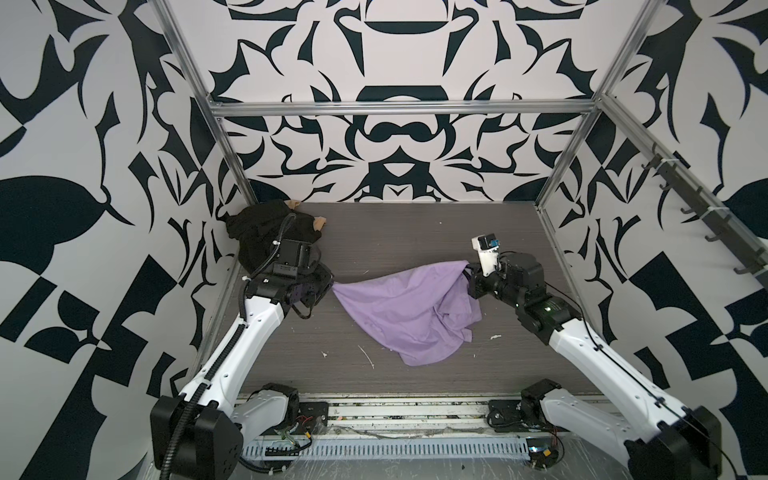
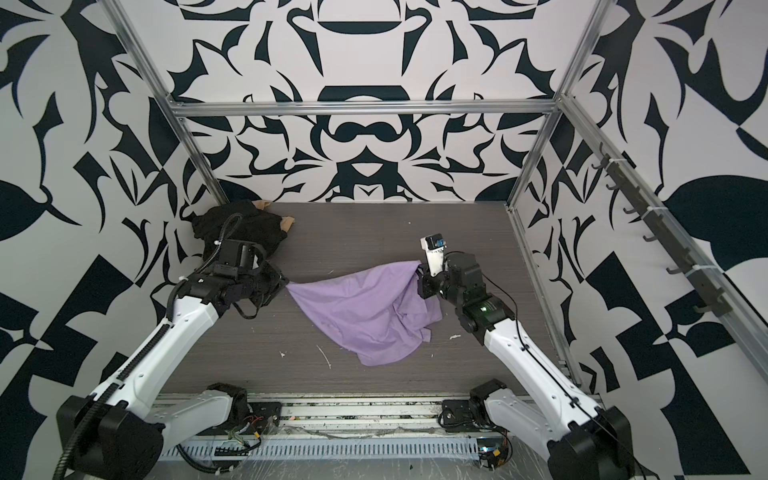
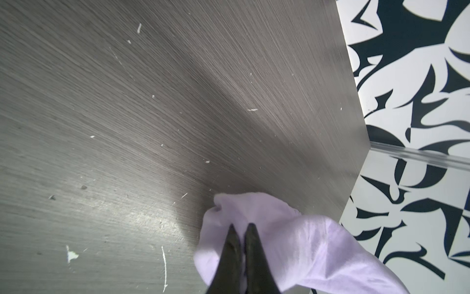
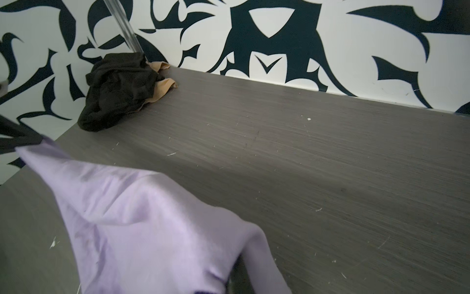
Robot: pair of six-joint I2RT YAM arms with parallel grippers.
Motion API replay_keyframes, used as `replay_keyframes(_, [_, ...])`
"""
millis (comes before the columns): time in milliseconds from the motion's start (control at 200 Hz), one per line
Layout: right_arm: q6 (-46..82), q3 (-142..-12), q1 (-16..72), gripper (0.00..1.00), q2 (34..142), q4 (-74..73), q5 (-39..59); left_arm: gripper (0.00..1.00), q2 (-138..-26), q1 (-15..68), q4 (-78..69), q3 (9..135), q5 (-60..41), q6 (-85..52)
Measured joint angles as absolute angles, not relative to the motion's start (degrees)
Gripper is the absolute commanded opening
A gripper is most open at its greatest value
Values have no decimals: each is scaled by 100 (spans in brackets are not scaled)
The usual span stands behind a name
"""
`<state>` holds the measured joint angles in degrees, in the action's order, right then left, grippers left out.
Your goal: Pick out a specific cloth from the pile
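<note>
The lilac-purple cloth hangs stretched between my two grippers above the middle of the grey table, and its lower folds sag onto the table. My left gripper is shut on its left corner. On the right end, my right gripper is shut on the cloth. In the right wrist view the cloth drapes over that gripper's jaws and hides them. The pile, a black heap with tan fabric at its edge, lies in the far left corner.
Patterned walls and aluminium frame posts close in the table on three sides. A rail of dark hooks runs along the right wall. Small white scraps lie on the near part of the table. A slotted cable duct lines the front edge.
</note>
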<state>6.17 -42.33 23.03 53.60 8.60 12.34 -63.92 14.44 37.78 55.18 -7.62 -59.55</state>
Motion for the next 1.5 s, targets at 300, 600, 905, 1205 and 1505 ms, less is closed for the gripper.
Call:
replay_keyframes(300, [954, -4097, 3820, 0, 4165, 2246, 1072, 0, -5769, 1507, 4121, 5363, -1087, -5798])
replay_keyframes(600, [1984, -3179, 5378, 0, 3809, 2742, 414, 0, -5024, 2093, 4591, 4650, -1114, -5824])
replay_keyframes(905, [2196, -2617, 5636, 2, 4910, 1623, 390, 0, -5428, 3107, 4333, 4668, -1046, -5625])
replay_keyframes(1205, [2139, -2464, 5636, 13, 6431, -274, 580, 0, -6090, 3813, 3752, 4967, -1118, -5369])
replay_keyframes(1505, [2053, -2449, 5280, 42, 7426, -1310, 915, 0, -6519, 4027, 3489, 5389, -1406, -5085])
